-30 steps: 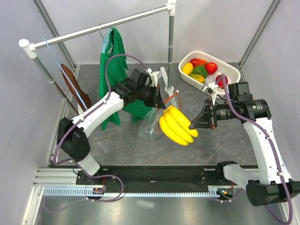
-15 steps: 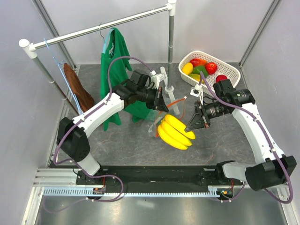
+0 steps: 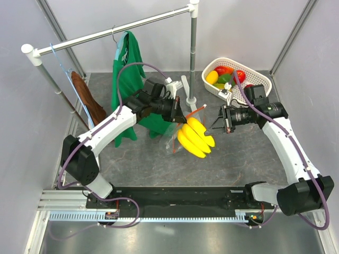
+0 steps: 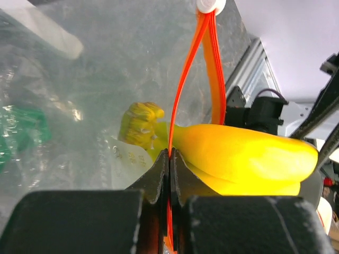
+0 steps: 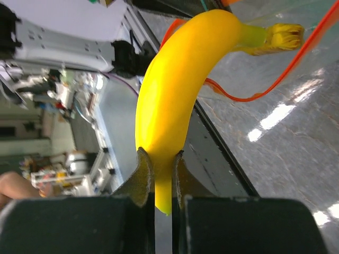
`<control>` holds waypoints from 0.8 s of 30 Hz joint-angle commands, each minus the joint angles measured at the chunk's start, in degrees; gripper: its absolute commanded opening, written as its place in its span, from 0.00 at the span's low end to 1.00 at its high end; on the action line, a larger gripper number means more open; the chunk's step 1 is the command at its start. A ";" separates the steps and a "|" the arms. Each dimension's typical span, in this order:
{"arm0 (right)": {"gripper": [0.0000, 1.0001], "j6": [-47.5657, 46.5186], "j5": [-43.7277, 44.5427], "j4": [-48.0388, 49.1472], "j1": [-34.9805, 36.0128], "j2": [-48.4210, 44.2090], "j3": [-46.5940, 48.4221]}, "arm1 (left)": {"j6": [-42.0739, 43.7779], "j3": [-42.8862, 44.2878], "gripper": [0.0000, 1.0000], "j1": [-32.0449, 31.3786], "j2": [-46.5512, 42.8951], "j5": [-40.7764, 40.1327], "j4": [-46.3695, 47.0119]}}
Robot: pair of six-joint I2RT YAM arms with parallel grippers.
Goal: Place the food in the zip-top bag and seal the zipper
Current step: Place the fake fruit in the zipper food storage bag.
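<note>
Yellow banana bunch (image 3: 195, 138): grips its tip with right pincer (image 3: 214, 128), holds it above worktop (image 3: 238, 159), stem against clear zip-top bag (image 3: 170, 140); pinches orange-red zipper (image 4: 214, 69) in closed left pincer (image 3: 183, 115)

Yellow plastic banana bunch (image 3: 195, 136) is hanging mid-table between the two arms.
The left gripper (image 3: 182, 115), just left of it, is pinching the orange-red zipper strip (image 3: 196, 110) of the clear crinkly zip-top bag (image 4: 63, 121). The right gripper (image 3: 212, 128), on its right, is clamping the bunch's tip. The bunch's stem end is sitting in the bag's mouth. The white mesh basket (image 3: 260, 80), far right, is holding the other toy food (image 3: 225, 78).
</note>
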 commanded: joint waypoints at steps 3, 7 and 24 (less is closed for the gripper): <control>0.00 19.04 7.24 20.54 1.07 -0.03 -3.35 | -5.84 1.34 0.02 -0.86 -0.96 3.39 2.41; 0.00 29.05 11.02 25.37 1.87 -0.55 -5.73 | -7.78 1.69 0.02 -0.86 -0.52 2.07 2.06; 0.00 39.09 36.85 34.33 8.63 -6.09 -5.47 | -13.23 2.13 0.02 -1.04 2.82 7.78 3.11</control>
